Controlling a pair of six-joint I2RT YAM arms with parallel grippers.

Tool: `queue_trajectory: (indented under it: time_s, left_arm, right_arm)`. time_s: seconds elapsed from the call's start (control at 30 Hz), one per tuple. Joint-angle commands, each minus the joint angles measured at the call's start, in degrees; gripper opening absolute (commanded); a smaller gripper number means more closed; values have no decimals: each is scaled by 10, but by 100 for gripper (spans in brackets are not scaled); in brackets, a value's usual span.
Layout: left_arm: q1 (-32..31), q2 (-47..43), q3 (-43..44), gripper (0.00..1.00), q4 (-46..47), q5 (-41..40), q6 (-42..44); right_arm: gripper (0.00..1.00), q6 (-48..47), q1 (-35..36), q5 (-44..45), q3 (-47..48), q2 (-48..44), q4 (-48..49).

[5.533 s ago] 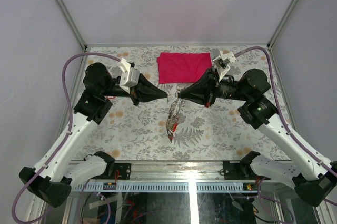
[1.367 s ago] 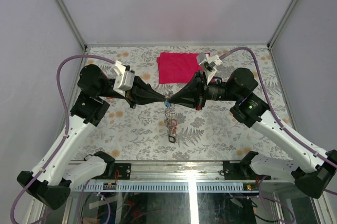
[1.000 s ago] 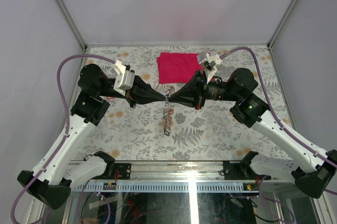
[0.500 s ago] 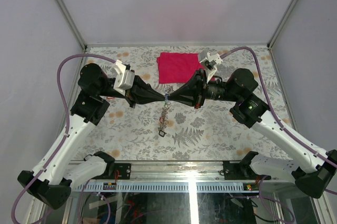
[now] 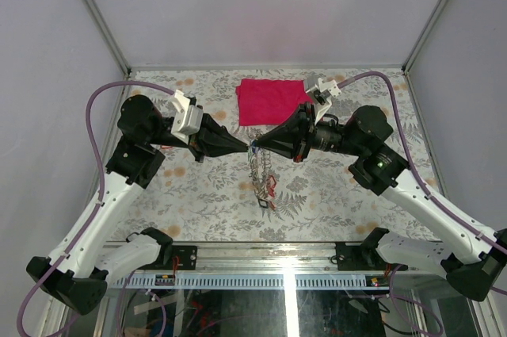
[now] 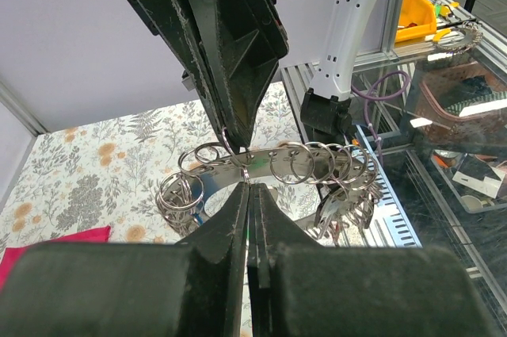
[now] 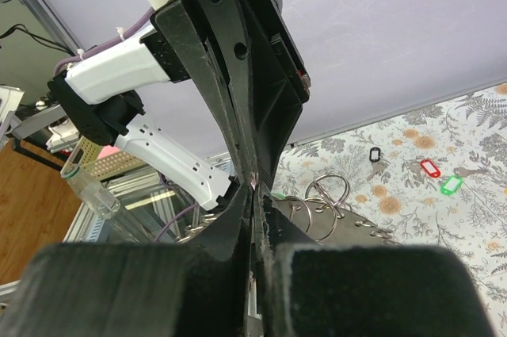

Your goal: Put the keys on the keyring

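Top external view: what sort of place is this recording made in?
Most likely a lab robot cell, not a home. Plain pale panel walls in metal corner posts box in a floral-covered table, and a slotted aluminium rail runs along its near edge.

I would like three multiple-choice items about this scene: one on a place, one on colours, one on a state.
1. Where is the keyring? A in a box; B hanging in mid-air at the centre; C out of sight.
2. The loose tags in the right wrist view are: A black, red, green; B all yellow; C white, orange.
3. The left fingers and right fingers are: A both wide apart; B only left apart; C both shut.
Key: B, it dangles clear of the table; A, those three colours show; C, neither wrist view shows a gap.
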Motion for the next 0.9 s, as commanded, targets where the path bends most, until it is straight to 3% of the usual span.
queue_trajectory:
  time_s: [0.0,0.5,0.67,0.87]
  left_arm:
    - [0,-4,19,0,4,22,3]
    - [-1,-7,15,1,2,3,1]
    - [-1,-13,14,12,18,-7,-16]
    - [-1,-37,-16,21,123,-43,-96]
  right_arm:
    - [0,13,0,42,-1,-21,71]
    - [0,77,0,44,-42,-3,231]
    - [0,62,0,36,-57,-10,253]
    - [0,38,0,16,-87,-25,298]
